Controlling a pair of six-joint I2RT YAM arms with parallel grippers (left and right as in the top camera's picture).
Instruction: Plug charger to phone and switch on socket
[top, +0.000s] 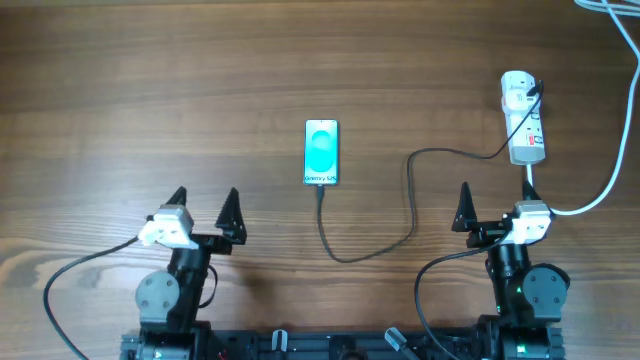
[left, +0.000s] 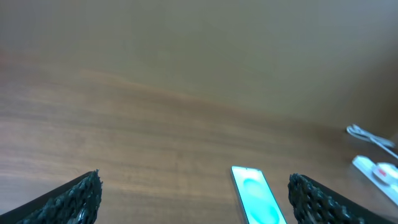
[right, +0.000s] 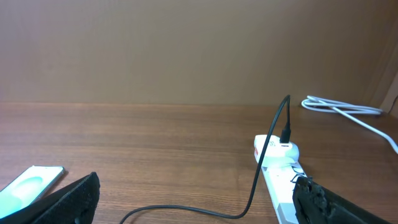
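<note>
The phone (top: 321, 152) lies flat mid-table with a bright cyan screen; it also shows in the left wrist view (left: 256, 202) and the right wrist view (right: 28, 185). The thin black charger cable (top: 408, 205) runs from the phone's near short edge, loops, and reaches its black plug in the white socket (top: 523, 118) at the far right, also in the right wrist view (right: 280, 165). My left gripper (top: 203, 208) is open and empty, near and left of the phone. My right gripper (top: 497, 202) is open and empty, just near the socket.
A thick white cord (top: 610, 180) runs from the socket's near end, curves along the right edge and up to the far right corner. Robot bases with black cables (top: 80, 265) stand at the table's near edge.
</note>
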